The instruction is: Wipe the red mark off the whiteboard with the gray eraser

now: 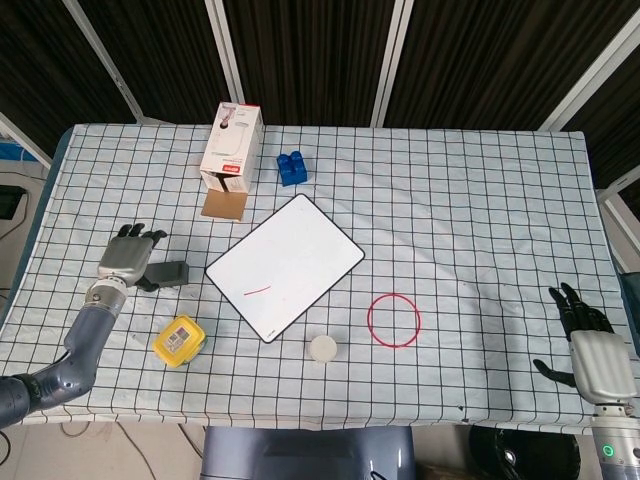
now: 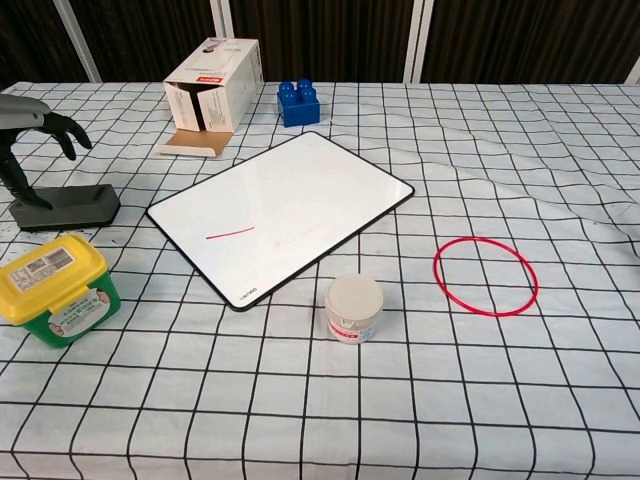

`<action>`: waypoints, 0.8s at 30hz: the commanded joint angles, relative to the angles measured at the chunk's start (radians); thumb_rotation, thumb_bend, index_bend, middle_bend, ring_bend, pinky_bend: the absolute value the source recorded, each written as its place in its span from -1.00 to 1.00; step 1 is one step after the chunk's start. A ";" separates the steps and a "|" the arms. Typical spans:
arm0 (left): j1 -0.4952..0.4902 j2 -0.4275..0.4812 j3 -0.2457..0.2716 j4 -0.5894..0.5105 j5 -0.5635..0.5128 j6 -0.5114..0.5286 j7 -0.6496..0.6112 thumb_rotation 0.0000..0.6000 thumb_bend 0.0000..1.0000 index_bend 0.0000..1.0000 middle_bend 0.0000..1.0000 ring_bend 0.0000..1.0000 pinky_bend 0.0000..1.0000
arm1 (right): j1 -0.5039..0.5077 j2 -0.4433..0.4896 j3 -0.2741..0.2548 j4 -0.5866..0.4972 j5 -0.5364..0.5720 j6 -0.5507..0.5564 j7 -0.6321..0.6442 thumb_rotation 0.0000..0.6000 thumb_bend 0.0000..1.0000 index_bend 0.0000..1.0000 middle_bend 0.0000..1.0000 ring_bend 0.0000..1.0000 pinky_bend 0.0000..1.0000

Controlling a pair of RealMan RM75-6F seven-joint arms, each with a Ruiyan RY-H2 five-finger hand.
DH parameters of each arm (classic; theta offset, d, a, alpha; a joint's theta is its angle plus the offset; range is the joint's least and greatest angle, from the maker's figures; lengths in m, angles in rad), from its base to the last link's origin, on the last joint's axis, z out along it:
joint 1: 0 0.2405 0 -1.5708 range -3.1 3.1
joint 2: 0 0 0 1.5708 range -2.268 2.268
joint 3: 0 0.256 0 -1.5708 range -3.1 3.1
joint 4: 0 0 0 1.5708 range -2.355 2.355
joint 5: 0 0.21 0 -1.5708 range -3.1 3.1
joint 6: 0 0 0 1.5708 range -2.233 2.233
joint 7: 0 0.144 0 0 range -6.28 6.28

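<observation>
The gray eraser lies flat on the checkered cloth, just left of the whiteboard. A short red mark sits on the board's near-left part. My left hand hovers over the eraser's left end, fingers apart and curving downward, holding nothing. In the chest view its thumb reaches down beside the eraser's left end; whether it touches is unclear. My right hand hovers open at the table's front right edge, far from the board.
A yellow-lidded tub stands just in front of the eraser. A small white jar and a red ring lie in front of and right of the board. An open carton and blue brick stand behind it.
</observation>
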 commanded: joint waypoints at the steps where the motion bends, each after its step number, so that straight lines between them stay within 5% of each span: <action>1: -0.002 -0.008 0.024 0.013 0.035 -0.004 -0.027 1.00 -0.74 -0.58 -0.53 -0.94 -0.90 | 0.000 0.000 0.000 0.000 0.000 0.000 0.000 1.00 -0.92 -1.00 -0.94 -0.66 -0.59; 24: -0.025 -0.038 0.102 0.065 0.102 0.026 -0.074 1.00 -0.67 -0.27 -0.24 -0.85 -0.89 | 0.001 0.003 0.001 -0.004 0.011 -0.007 -0.001 1.00 -0.92 -1.00 -0.94 -0.66 -0.59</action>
